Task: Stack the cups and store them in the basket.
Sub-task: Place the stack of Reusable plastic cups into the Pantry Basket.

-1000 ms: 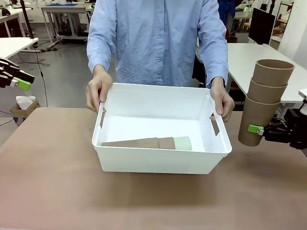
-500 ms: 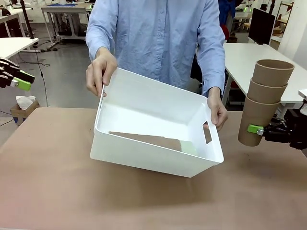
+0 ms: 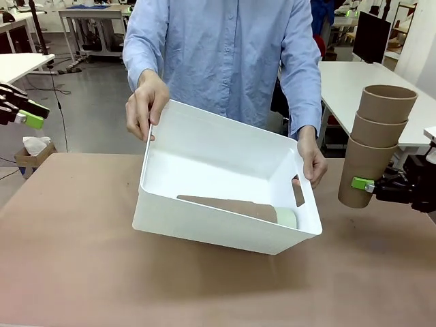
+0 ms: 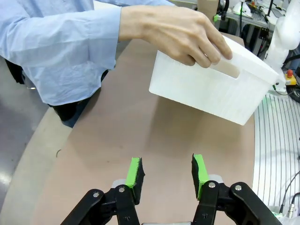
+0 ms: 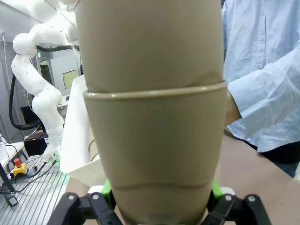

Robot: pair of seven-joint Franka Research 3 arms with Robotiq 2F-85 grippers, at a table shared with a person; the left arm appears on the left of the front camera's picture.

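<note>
- Basket [image 3: 204,146]: one, white, held by the person at both short ends, tilted so the end nearer the right arm hangs lower. Its low edge sits close to the surface [image 3: 68,259]; I cannot tell whether it touches.
- Person's hands: two. One hand [image 3: 146,102] grips the raised rim, the other hand [image 3: 310,157] holds the lower end by the slot handle.
- Cups inside the basket: one nested stack [image 3: 238,208] lying on its side along the near wall, brown cups ending in one mint-green cup [image 3: 286,218] at the low end. Brown count in this stack unclear.
- Cups outside: three brown cups nested upright as one stack [image 3: 375,143], off the surface at the right edge.
- Right tool [image 3: 364,184]: pinching the bottom cup of that upright stack, green pads against its wall.
- Left tool [image 4: 166,173]: pads stand apart with nothing between them, about half open, hovering over the surface well away from the basket.
</note>
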